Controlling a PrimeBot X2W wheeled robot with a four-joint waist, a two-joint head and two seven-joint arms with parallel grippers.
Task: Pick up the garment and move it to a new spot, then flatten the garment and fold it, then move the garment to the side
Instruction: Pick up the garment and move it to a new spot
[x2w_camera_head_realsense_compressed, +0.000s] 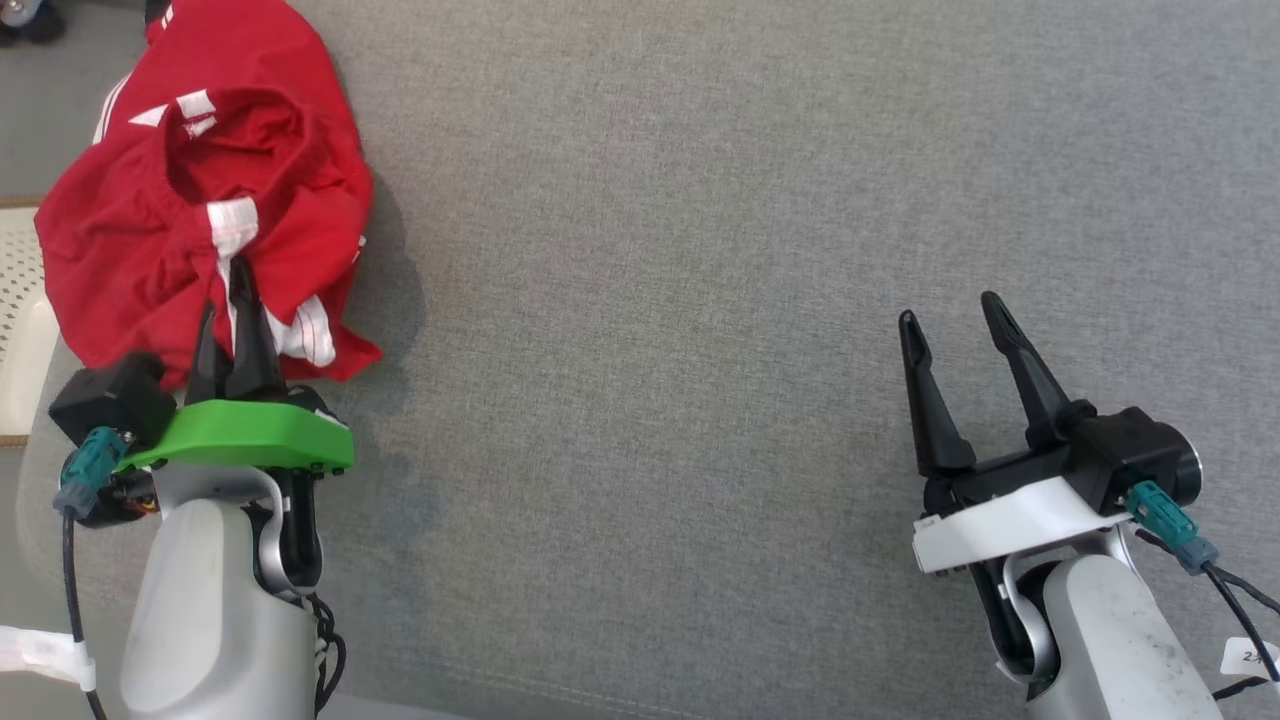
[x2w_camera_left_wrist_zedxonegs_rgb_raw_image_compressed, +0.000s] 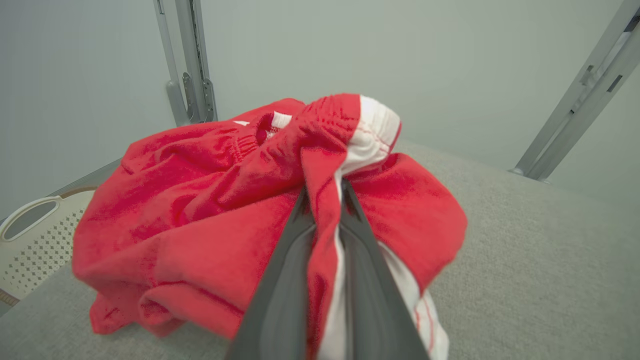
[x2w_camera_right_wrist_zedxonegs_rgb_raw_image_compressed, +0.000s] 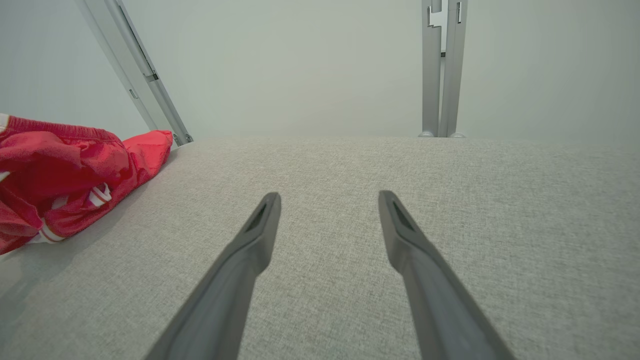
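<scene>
The red, white-striped garment (x2w_camera_head_realsense_compressed: 200, 220) lies bunched at 10 o'clock on the grey surface (x2w_camera_head_realsense_compressed: 700, 300), close to its left edge. The left tool (x2w_camera_head_realsense_compressed: 225, 290), at 8 o'clock, is clamped tight on a red-and-white fold at the heap's near side. In the left wrist view the cloth is pinched between its fingers (x2w_camera_left_wrist_zedxonegs_rgb_raw_image_compressed: 280, 290). The right tool (x2w_camera_head_realsense_compressed: 950, 310), at 4 o'clock, stands wide open and empty over bare surface, well apart from the garment.
</scene>
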